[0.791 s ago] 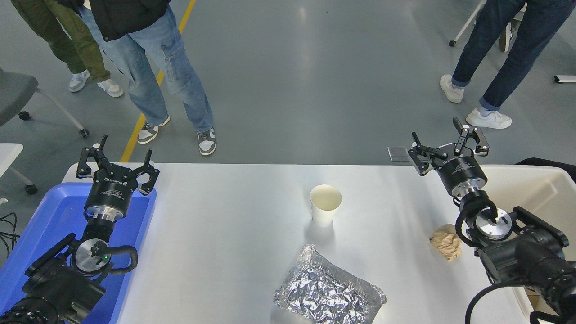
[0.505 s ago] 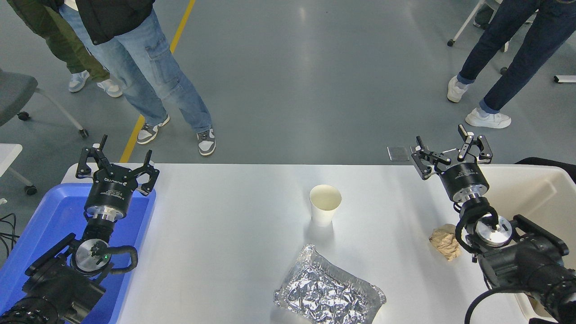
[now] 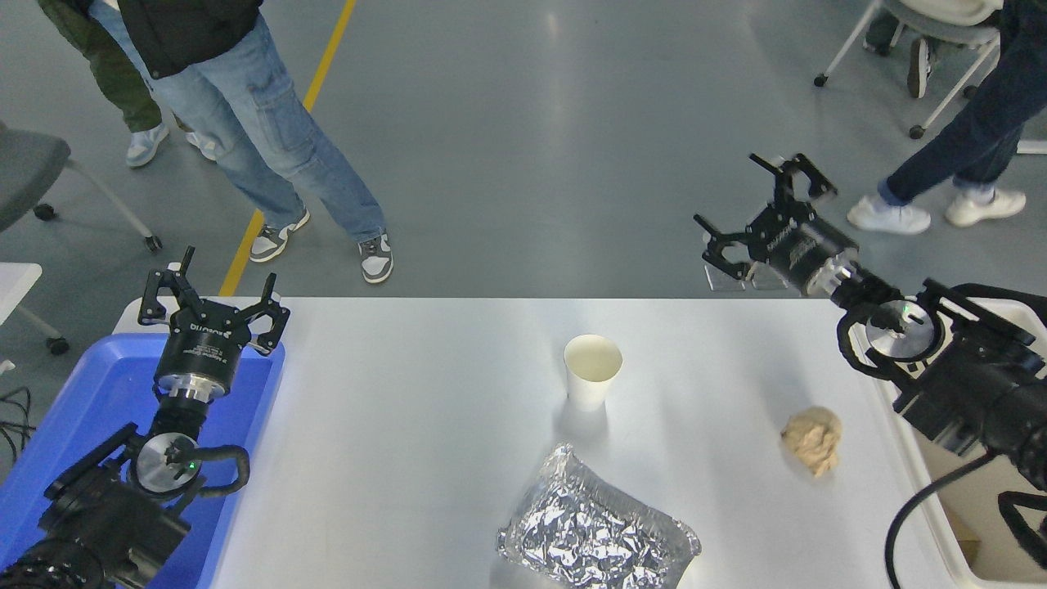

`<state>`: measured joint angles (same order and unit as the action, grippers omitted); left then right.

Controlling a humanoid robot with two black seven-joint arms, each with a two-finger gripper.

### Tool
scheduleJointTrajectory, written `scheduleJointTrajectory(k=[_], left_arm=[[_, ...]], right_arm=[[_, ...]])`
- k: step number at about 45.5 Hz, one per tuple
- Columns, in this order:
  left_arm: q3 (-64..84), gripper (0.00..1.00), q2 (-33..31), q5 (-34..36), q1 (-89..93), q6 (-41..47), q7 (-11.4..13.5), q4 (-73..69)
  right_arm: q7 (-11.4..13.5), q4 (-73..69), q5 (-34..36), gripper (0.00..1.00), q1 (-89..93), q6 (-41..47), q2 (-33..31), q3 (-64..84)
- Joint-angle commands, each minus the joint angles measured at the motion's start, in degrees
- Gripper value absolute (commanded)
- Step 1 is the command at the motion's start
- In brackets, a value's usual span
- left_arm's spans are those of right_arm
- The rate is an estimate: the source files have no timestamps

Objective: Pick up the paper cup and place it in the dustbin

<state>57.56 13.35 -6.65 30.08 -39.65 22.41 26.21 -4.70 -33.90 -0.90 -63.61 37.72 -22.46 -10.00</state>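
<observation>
Black right gripper (image 3: 757, 209) raised beyond worktop (image 3: 409, 393) far right edge, jaws spread wide, holding nothing, likely poised for reach. Paper cup (image 3: 591, 372) upright mid-worktop, well left of it, untouched. Dustbin (image 3: 941, 523) right, under arm. Left gripper (image 3: 213, 298) parked over blue tray (image 3: 82, 409), jaws open.

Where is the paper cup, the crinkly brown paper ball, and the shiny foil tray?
paper cup (image 3: 590, 378), head view: on its white outer wall, below the rim.
brown paper ball (image 3: 812, 438), head view: on the middle of the crumpled wad.
foil tray (image 3: 597, 536), head view: on its crinkled foil middle.
</observation>
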Motion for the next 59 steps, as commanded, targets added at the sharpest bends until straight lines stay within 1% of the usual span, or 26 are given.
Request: scheduleJointTrajectory(k=[1,5,13,18,24,30,34,40,45,53,59], left_arm=[[0.0,1.0,0.0,0.1,0.0,0.0,0.0,0.0],[0.0,1.0,0.0,0.0,0.0,0.0,0.0,0.0],[0.0,1.0,0.0,0.1,0.0,0.0,0.0,0.1],[0.0,1.0,0.0,0.1,0.0,0.0,0.0,0.1],[0.0,1.0,0.0,0.1,0.0,-0.1,0.0,0.0],[0.0,1.0,0.0,0.1,0.0,-0.1,-0.1,0.0],[0.0,1.0,0.0,0.1,0.0,-0.1,-0.1,0.1],[0.0,1.0,0.0,0.1,0.0,-0.1,0.0,0.0],[0.0,1.0,0.0,0.1,0.0,-0.1,0.0,0.0],[0.0,1.0,0.0,0.1,0.0,0.0,0.0,0.0],[0.0,1.0,0.0,0.1,0.0,0.0,0.0,0.0]], right_arm=[[0.7,-18.9,-23.9,1.0,-20.9,0.7,-8.8,31.3],[1.1,-25.8,-27.1,1.0,-29.2,4.1,-9.5,43.8],[1.1,-39.0,-27.7,1.0,-44.7,7.3,-7.6,64.9],[0.8,-45.5,-25.1,1.0,-57.4,7.3,-4.4,74.4],[0.8,-50.5,-18.4,1.0,-67.8,7.3,-1.4,80.4],[0.8,-53.8,-12.4,1.0,-75.2,7.3,1.3,81.4],[0.8,-54.6,-10.2,1.0,-79.1,7.3,3.6,81.4],[0.9,-56.4,-8.9,1.0,-80.6,7.3,5.5,81.1],[0.9,-56.6,-6.4,1.0,-80.8,7.3,6.7,81.0],[0.9,-56.3,-6.0,1.0,-81.0,7.3,7.3,80.5],[0.9,-53.3,-5.7,1.0,-77.3,7.3,9.1,77.8]])
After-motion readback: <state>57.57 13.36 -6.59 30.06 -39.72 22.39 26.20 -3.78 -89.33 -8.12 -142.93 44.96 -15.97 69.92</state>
